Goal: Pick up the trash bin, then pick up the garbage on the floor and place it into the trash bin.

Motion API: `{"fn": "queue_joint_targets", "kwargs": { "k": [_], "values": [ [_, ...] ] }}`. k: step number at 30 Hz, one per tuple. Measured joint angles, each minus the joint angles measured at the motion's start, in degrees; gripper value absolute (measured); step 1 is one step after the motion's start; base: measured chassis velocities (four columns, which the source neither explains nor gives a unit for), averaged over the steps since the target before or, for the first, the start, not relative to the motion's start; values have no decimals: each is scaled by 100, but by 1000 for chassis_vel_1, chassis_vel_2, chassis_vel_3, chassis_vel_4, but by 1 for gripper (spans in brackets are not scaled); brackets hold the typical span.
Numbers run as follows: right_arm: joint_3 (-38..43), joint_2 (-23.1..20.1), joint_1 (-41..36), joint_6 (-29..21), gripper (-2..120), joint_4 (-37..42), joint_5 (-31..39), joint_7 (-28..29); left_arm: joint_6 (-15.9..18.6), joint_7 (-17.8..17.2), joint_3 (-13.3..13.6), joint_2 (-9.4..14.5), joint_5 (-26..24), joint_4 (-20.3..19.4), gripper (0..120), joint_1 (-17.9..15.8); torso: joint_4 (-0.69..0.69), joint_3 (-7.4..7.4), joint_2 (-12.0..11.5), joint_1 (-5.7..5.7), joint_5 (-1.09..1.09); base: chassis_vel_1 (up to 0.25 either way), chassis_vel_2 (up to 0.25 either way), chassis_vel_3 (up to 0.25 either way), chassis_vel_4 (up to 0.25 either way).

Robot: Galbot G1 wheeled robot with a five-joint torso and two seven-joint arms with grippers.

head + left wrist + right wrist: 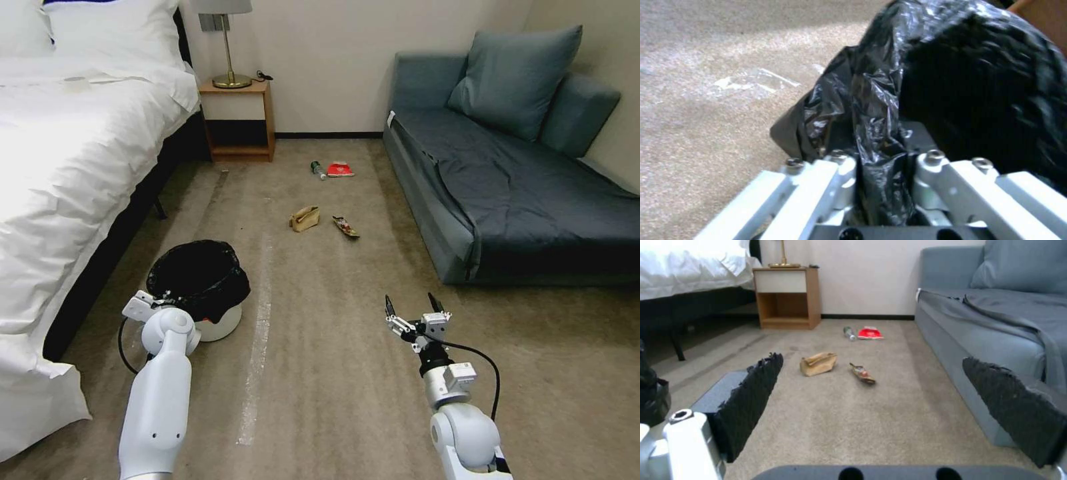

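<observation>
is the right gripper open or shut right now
Open. The right gripper hovers above the carpet with its two black fingers spread wide apart, nothing between them.

Beige carpet (320, 373) covers the floor, marked by a pale worn streak (257, 347) running lengthwise. A bed (67, 153) with white linen lines one side; a blue-grey sofa (507, 193) with cushions lines the other. Between them, against the plain cream wall (327, 60), stands a wooden nightstand (238, 120) — a brass lamp (230, 40) on top.
</observation>
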Motion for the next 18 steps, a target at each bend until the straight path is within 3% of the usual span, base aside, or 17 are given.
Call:
{"fn": "queue_joint_targets", "kwargs": {
  "k": [3,18],
  "values": [
    [-7,16,-1,17,100,-13,-14,-5,0,21,9,-4,4,-28,5,47,0,0,0,0,0,0,0,0,0],
    [1,41,-23,82,100,-43,-45,-8,8,152,-3,31,20,-190,5,218,0,1,0,0,-2,0,0,0,0]
  ]
}}
